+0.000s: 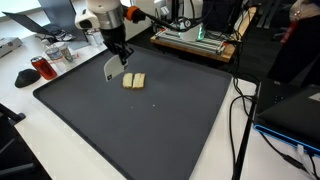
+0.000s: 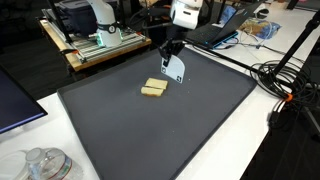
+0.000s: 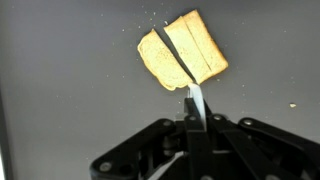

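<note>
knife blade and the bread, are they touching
Cannot tell. In the wrist view the tip of the knife blade meets the edge of the bread at the cut, but it may hover above; the exterior views are too small.

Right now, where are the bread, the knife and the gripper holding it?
bread [image 3: 200, 45], wrist view, on the right-hand piece.
white knife [image 1: 110, 66], in an exterior view, on the flat of the blade.
gripper [image 3: 195, 127], wrist view, between its fingertips.

arm: angled over, wrist down | tool [image 1: 120, 52]: vertical, jaws clamped
</note>
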